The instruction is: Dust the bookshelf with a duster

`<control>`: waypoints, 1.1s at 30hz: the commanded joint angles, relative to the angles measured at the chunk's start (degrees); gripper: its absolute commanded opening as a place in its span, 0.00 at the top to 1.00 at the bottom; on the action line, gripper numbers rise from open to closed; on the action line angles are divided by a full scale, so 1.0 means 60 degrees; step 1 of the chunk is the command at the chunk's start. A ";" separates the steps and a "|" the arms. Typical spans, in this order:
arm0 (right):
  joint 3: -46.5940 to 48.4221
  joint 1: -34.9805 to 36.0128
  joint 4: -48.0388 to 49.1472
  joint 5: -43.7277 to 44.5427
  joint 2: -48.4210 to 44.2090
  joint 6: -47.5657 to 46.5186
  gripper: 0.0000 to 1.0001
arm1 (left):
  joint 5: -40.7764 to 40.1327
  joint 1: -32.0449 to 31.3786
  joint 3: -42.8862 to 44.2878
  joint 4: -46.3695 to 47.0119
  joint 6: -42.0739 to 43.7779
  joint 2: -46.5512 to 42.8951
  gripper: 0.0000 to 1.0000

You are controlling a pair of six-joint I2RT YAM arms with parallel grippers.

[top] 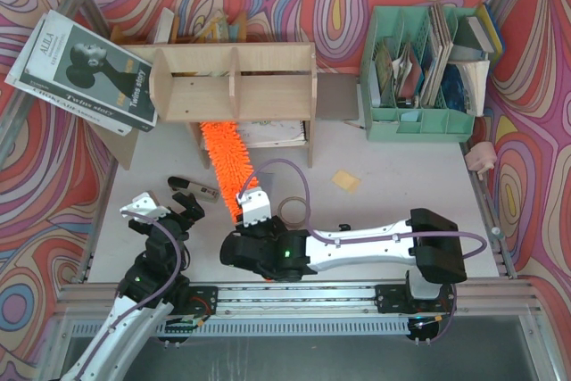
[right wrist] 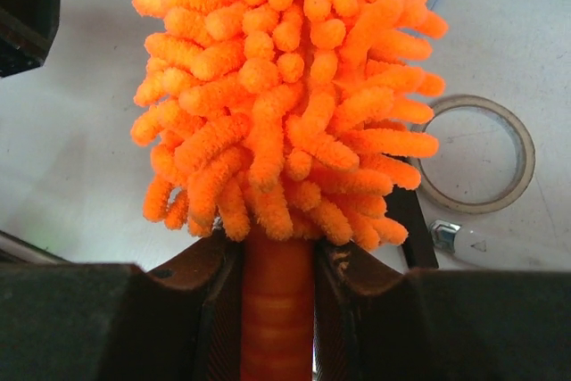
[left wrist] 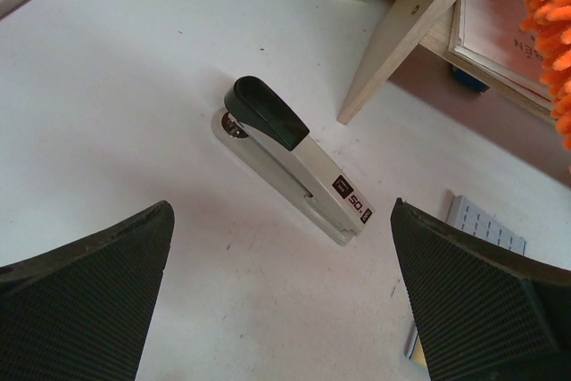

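The plywood bookshelf (top: pixel 234 83) stands at the back centre; one of its legs shows in the left wrist view (left wrist: pixel 403 40). The orange fluffy duster (top: pixel 222 161) is held slanted above the table, with its head reaching under the shelf's front. It fills the right wrist view (right wrist: pixel 285 86) and shows at the edge of the left wrist view (left wrist: pixel 546 24). My right gripper (top: pixel 247 213) is shut on the duster's orange handle (right wrist: pixel 278 292) just below the fluff. My left gripper (top: pixel 183 209) is open and empty, low over the table near a stapler (left wrist: pixel 294 160).
The silver-black stapler (top: pixel 197 189) lies left of the duster. A tape ring (right wrist: pixel 477 153) lies right of it. A mint-green file organiser (top: pixel 419 73) stands at back right, a magazine (top: pixel 85 67) at back left. Books (top: pixel 272 133) lie under the shelf. A yellow note (top: pixel 345 181) lies mid-table.
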 commanded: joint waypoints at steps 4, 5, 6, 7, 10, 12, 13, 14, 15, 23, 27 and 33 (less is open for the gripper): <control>-0.0359 -0.0277 -0.0956 0.0933 -0.0448 0.0723 1.00 | -0.0155 -0.0017 -0.0157 -0.0088 -0.0084 -0.0126 0.02; -0.0431 -0.0309 -0.1376 0.1093 -0.0552 0.1046 1.00 | -0.0147 -0.0001 -0.0168 -0.0086 -0.0077 -0.0106 0.02; -0.0501 -0.0330 -0.1767 0.1229 -0.0691 0.1501 1.00 | -0.0144 -0.0005 -0.0170 -0.0065 -0.0069 -0.0100 0.02; -0.0596 -0.0385 -0.2394 0.1352 -0.0827 0.1891 1.00 | -0.0140 -0.0002 -0.0159 -0.0067 -0.0076 -0.0086 0.02; -0.0969 -0.0488 -0.3562 0.1608 -0.1307 0.2946 1.00 | -0.0125 -0.0008 -0.0157 -0.0052 -0.0076 -0.0046 0.02; -0.1271 -0.0551 -0.4074 0.1646 -0.1652 0.3502 1.00 | -0.0125 -0.0010 -0.0157 -0.0035 -0.0069 -0.0025 0.02; -0.1437 -0.0558 -0.4197 0.1622 -0.1876 0.3677 1.00 | -0.0125 -0.0013 -0.0157 -0.0024 -0.0061 -0.0037 0.02; -0.1602 -0.0562 -0.4141 0.1573 -0.2021 0.3697 1.00 | -0.0125 -0.0012 -0.0157 -0.0021 -0.0062 -0.0027 0.02; -0.1815 -0.0563 -0.3879 0.1455 -0.2180 0.3408 1.00 | -0.0112 -0.0010 -0.0157 -0.0017 -0.0062 -0.0017 0.02; -0.2152 0.0073 -0.0208 -0.0037 -0.1725 0.0718 1.00 | -0.0123 -0.0010 -0.0157 -0.0020 -0.0058 -0.0030 0.02; -0.1095 0.0511 -0.0233 0.0106 -0.0820 0.0220 1.00 | -0.0102 -0.0013 -0.0170 -0.0017 -0.0047 -0.0055 0.02; -0.1008 0.0622 0.0131 0.0041 -0.0538 0.0038 1.00 | -0.0124 -0.0012 -0.0157 -0.0019 -0.0058 -0.0049 0.02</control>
